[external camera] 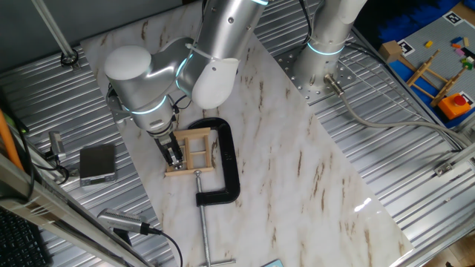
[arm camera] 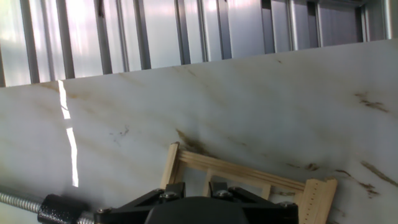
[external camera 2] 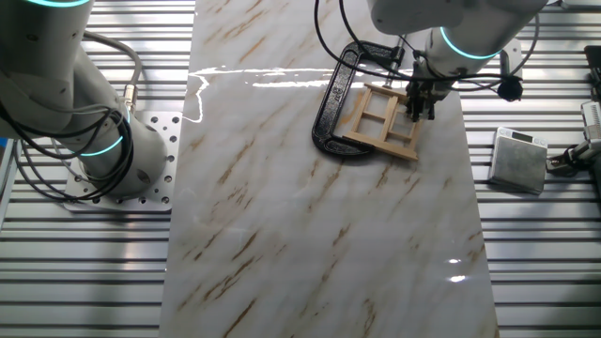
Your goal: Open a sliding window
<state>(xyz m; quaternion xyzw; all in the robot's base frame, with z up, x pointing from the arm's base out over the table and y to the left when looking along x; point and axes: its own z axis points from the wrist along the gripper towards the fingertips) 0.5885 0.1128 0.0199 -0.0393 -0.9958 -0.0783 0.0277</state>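
The sliding window (external camera: 194, 150) is a small light-wood frame with crossbars, lying flat on the marble board (external camera: 297, 170) and held by a black C-clamp (external camera: 226, 159). My gripper (external camera: 173, 153) points down at the window's left side, fingertips at or just above the wood. In the other fixed view the gripper (external camera 2: 419, 105) is at the window's (external camera 2: 383, 120) right edge. In the hand view the fingers (arm camera: 175, 188) stand a narrow gap apart over the frame (arm camera: 249, 176), with marble showing between them; nothing is clamped between them.
The clamp's steel screw (external camera: 204, 222) runs toward the board's front edge and also shows in the hand view (arm camera: 22, 201). A small grey box (external camera: 97, 163) lies on the ribbed metal table left of the board. A second arm's base (external camera: 323, 67) stands behind.
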